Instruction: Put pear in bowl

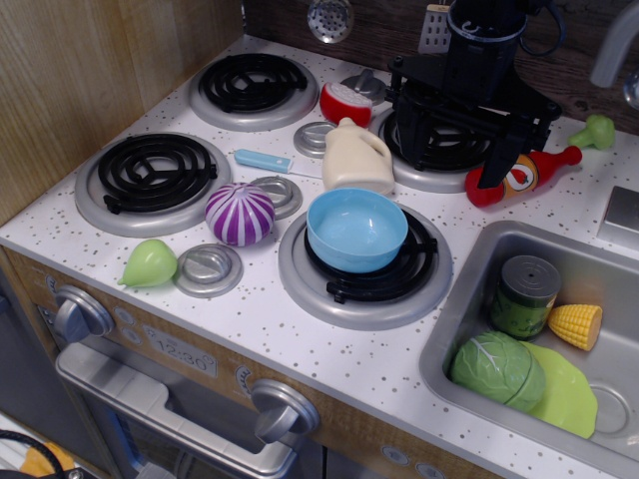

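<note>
Pear (150,263) sits lower left of the frame, on the speckled table (300,339) right by the front edge, tapered end pointing left, just beside a small silver knob cap (208,269). Nobody's got it yet. Bowl (356,230), light blue, is dead centre, parked on the front-right burner (364,269), mouth up and empty, so it's ready to receive w/o any fuss.

Gripper (469,110) is way up at the top right, well apart from the pear, hovering over the back-right burner area. It's a dark blur of black parts up there; fingers look spread apart w/ nothing between them, but the view is cluttered so that's a read, not a certainty.

Between pear and bowl: purple onion (240,214), just up and right of the pear. Probable nuisance, since a straight carry toward the bowl passes close by it. Cream jug (354,157) stands right behind the bowl, nearly touching its rim, and the ketchup bottle (519,175) lies on its side under the arm.

Over in the sink (469,299), lower right: cabbage (496,369) on a yellow-green plate (569,394), plus corn (576,324) and a can (525,294). Decoys, ignore.

Judgement: task barely begun. Next up needs a long reach diagonally across to lower left, then a top-down grab on a smooth, rounded fruit that could squirt out sideways.
</note>
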Action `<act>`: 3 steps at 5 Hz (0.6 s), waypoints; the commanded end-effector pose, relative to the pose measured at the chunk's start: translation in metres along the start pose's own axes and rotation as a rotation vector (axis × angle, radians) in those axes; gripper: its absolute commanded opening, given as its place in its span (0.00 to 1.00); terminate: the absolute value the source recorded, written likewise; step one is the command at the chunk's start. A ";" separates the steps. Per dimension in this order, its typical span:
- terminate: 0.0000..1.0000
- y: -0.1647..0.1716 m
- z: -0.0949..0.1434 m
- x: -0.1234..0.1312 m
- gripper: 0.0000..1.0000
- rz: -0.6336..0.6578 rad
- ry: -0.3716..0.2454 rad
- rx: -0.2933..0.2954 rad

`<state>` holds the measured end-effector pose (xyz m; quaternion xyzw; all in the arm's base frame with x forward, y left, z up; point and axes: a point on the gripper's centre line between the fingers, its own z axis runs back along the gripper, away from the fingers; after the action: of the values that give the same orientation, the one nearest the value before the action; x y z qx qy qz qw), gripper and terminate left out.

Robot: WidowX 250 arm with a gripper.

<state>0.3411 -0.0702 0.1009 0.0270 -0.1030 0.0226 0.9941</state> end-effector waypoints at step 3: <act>0.00 0.062 0.035 -0.028 1.00 -0.076 0.063 0.102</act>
<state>0.2872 -0.0014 0.1259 0.0992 -0.0408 -0.0185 0.9941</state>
